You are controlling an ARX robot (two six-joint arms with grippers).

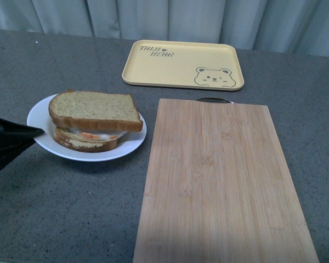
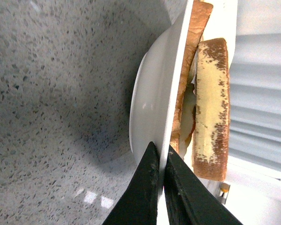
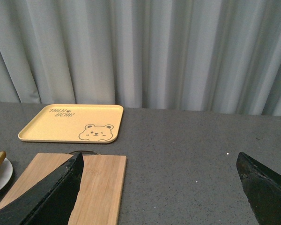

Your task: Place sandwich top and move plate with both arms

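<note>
My left claw [image 2: 161, 149] is pinched onto the rim of the plate [image 2: 149, 93], one finger against its underside and one against its upper face. In the front view that claw [image 1: 37, 131] meets the plate [image 1: 44, 143] at its left edge. On the plate the sandwich top [image 1: 93, 109] lies flat over the fried egg [image 1: 93, 135] and the bottom slice [image 1: 79, 143], a little askew. The plate is held up off the grey counter [image 1: 71, 208], just left of the bamboo cutting board [image 1: 219, 181]. The yellow bear tray [image 1: 181, 63] lies beyond the board.

My right claw [image 3: 159, 161] is spread wide, gripping nothing, high up, back on the near side.
</note>
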